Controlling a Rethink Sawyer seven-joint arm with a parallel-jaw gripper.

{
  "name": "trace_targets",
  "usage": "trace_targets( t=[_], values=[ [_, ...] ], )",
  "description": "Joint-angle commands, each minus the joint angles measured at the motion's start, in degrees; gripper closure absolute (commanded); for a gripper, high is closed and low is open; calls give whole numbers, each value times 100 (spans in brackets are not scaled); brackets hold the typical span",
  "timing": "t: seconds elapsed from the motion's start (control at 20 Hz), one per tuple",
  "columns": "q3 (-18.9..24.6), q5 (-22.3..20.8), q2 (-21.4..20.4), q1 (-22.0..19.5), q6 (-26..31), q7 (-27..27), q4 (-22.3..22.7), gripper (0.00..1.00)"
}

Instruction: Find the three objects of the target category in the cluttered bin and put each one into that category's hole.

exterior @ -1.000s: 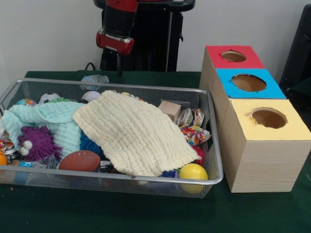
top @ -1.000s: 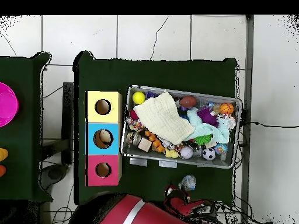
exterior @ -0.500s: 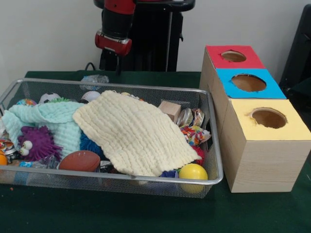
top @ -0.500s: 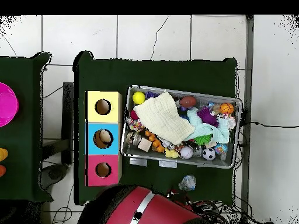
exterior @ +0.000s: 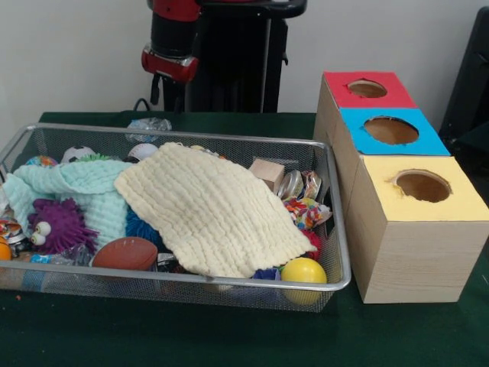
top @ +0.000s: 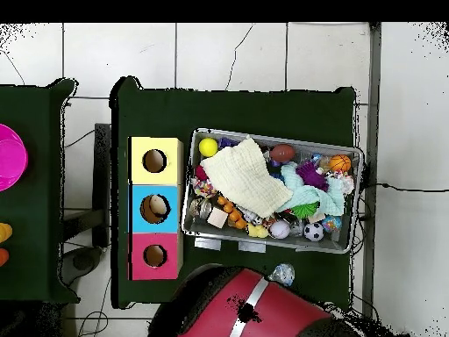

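Note:
A wire mesh bin [exterior: 191, 280] holds a jumble of toys. A cream cloth [exterior: 206, 206] covers its middle, and a mint cloth [exterior: 76, 187] lies left of it. Around them show a purple fuzzy toy [exterior: 57, 225], a brown football [exterior: 126, 254], a yellow ball [exterior: 303, 271] and a wooden block [exterior: 267, 172]. To the right stands a box with a red hole [exterior: 367, 89], a blue hole [exterior: 391, 130] and a yellow hole [exterior: 422, 186]. A red and black arm link [exterior: 172, 46] shows behind the bin; the gripper's dark fingers hang below it. From overhead the arm [top: 263, 311] lies below the bin [top: 353, 160].
A crumpled clear plastic item [exterior: 149, 125] lies on the green table behind the bin, close to the arm. From overhead, something pale sits inside the blue hole [top: 156, 207]. A pink round object [top: 9, 158] rests on a separate table at the left.
The arm link has shifted a little left and upward in the front view. From overhead, the red link has swung to the right along the table's lower edge. Bin contents are unchanged.

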Motion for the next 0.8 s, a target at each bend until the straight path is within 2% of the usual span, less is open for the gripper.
trace_targets(
  t=[0.05,0.45,0.8],
  values=[
    [411,-156,320,-266,-653,-99,-762,0],
    [294,267,424,-307,-1100,-21,-712,0],
    [-24,845,856,-100,-1576,-160,-780,0]
  ],
)
